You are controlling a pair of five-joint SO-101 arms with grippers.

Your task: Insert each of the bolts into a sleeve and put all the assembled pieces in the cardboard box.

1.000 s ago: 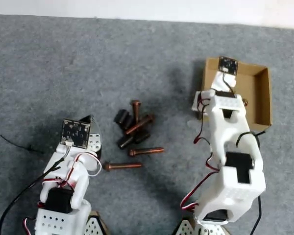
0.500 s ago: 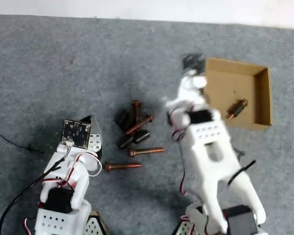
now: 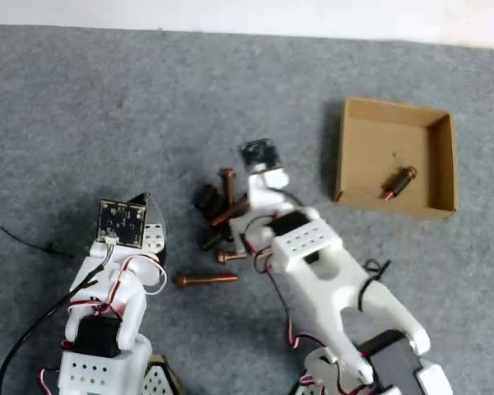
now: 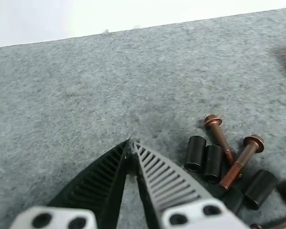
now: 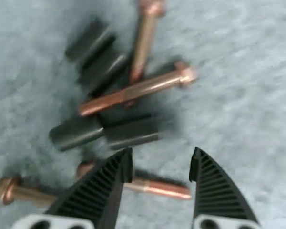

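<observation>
Over the loose bolts and sleeves at mid counter, right tool hangs released. Left tool clenched on nothing, left of the pile. Cardboard box, far right, holds one assembled piece.

High camera looking down over table, wrist cameras close, sharing bolts

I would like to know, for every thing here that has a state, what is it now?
cardboard box: open, one assembled piece lying inside.
bolts: four loose, none in a sleeve.
sleeves: four lying empty beside the bolts.
left gripper: shut, empty.
right gripper: open, over a loose bolt.
</observation>
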